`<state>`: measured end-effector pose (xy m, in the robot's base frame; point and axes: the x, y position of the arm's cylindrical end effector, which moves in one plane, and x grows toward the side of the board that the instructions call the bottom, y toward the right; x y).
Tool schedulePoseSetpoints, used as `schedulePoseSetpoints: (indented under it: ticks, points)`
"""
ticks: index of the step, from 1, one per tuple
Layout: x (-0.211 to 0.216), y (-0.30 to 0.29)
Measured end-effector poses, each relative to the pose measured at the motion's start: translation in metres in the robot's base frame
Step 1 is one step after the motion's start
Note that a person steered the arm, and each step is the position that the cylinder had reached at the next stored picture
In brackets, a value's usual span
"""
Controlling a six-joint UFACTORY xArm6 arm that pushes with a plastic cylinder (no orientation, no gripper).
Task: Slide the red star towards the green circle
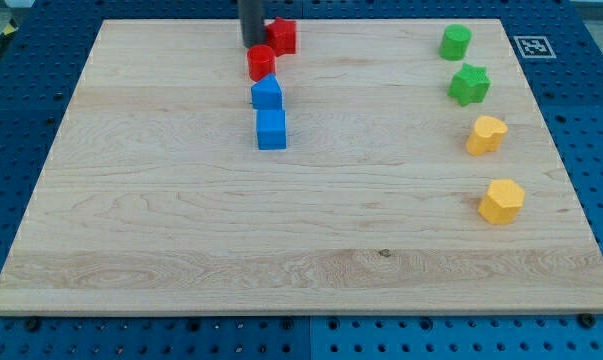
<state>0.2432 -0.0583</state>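
Note:
The red star point(282, 35) lies near the view's top edge of the board, left of centre. My tip point(252, 44) stands right at its left side, touching or nearly touching it. The green circle point(455, 42) sits far to the view's right, at about the same height near the top edge. A red round block point(262, 62) lies just below my tip.
Two blue blocks point(267, 94) point(271, 129) stand in a column below the red round block. A green star point(469, 85) lies below the green circle, with a yellow heart-like block point(486, 134) and a yellow hexagon point(501, 201) further down the right side. The wooden board point(281, 240) ends close behind the red star.

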Motion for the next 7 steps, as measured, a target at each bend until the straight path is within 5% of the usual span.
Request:
schedulePoseSetpoints:
  ticks: [2, 7]
  points:
    - [0.008, 0.062]
    - [-0.012, 0.046]
